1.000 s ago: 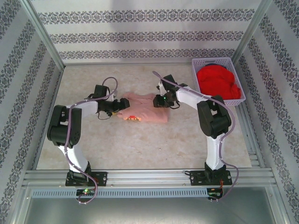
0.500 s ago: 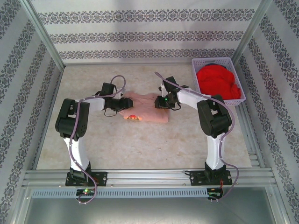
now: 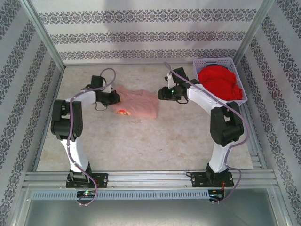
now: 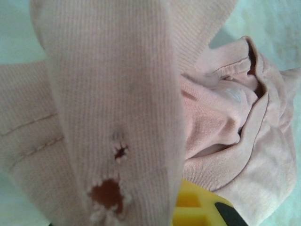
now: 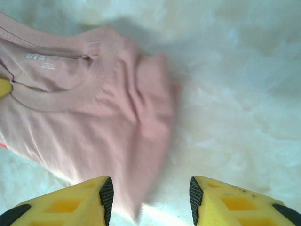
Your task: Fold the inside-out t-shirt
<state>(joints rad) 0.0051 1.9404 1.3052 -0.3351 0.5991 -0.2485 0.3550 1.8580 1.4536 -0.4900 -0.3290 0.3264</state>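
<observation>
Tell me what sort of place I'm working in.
Probably a lab test cell, not a home: aluminium frame, wallpapered panels boxing in the table, with a basket and pink t-shirt on it.

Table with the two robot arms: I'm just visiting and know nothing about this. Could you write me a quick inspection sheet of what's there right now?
Surface: pale marbled table; no spills seen.
Job's things: pink t-shirt folded over, fairly flat, at mid-table, neck label showing; small frayed holes in the fabric.
Clutter: lilac basket at the far right, holding a red garment.
Grippers: left gripper shut on the t-shirt's left edge; right gripper open, nothing between its fingers, beside the shirt's right edge.
Cables: a purple cable runs along each arm, looping above the wrist.
Surroundings: patterned walls; metal frame.
</observation>
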